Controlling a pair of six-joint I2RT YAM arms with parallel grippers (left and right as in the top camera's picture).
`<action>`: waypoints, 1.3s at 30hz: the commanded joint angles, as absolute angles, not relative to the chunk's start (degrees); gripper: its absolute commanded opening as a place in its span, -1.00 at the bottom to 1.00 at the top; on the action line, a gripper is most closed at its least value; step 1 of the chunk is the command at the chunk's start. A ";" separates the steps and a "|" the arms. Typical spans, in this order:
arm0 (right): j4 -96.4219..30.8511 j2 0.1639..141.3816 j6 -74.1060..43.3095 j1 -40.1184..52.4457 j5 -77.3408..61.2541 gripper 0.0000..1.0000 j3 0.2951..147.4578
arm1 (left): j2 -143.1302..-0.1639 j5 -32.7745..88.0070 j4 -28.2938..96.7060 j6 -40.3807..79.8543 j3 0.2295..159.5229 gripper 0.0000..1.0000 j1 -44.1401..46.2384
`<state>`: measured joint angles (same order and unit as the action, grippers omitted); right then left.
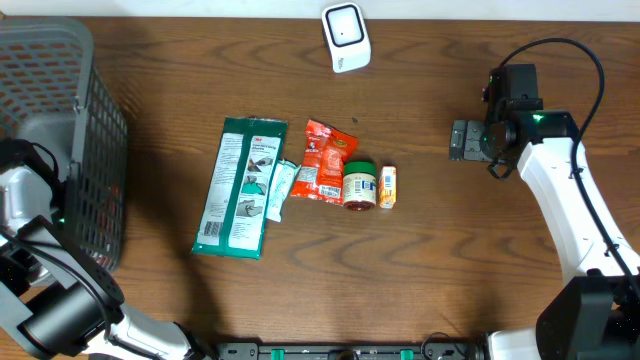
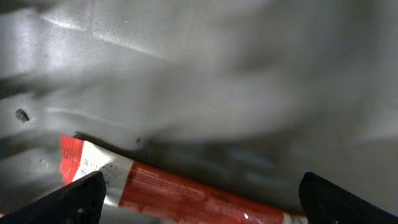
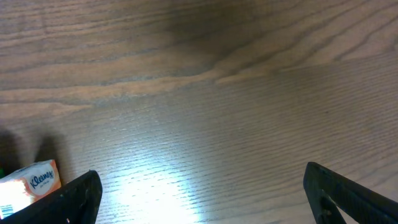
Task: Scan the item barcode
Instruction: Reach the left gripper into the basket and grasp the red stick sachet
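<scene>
A white barcode scanner (image 1: 346, 38) lies at the table's far edge, near the middle. My left gripper (image 2: 202, 205) is down inside the grey basket (image 1: 95, 110), open, its black fingers (image 2: 74, 198) either side of a red and silver packet (image 2: 186, 190) lying on the basket floor. No barcode shows on the packet. My right gripper (image 1: 466, 140) hovers open over bare wood at the right, nothing between its fingers (image 3: 348, 196). An orange tissue pack (image 3: 31, 183) sits just outside its left finger.
In the middle of the table lie a green flat package (image 1: 240, 187), a small white sachet (image 1: 279, 190), an orange-red pouch (image 1: 325, 158), a green-lidded jar (image 1: 359, 186) and the orange tissue pack (image 1: 388, 187). The basket's wall rises around my left arm.
</scene>
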<state>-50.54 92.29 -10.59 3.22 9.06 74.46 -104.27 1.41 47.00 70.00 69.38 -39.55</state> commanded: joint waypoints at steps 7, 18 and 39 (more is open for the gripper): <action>-50.57 91.72 -10.02 3.09 10.00 0.99 75.05 | -104.88 1.96 46.33 73.19 67.70 0.98 -39.46; -50.57 91.72 -10.02 3.07 10.00 0.99 75.05 | -105.82 1.50 40.36 63.83 69.30 0.59 -39.59; -50.57 91.72 -10.02 3.07 10.00 0.99 75.05 | -97.23 0.62 36.86 43.20 74.87 0.66 -39.59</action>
<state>-50.54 92.29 -10.59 3.22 9.06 74.46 -100.47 0.16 36.27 47.99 73.06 -39.55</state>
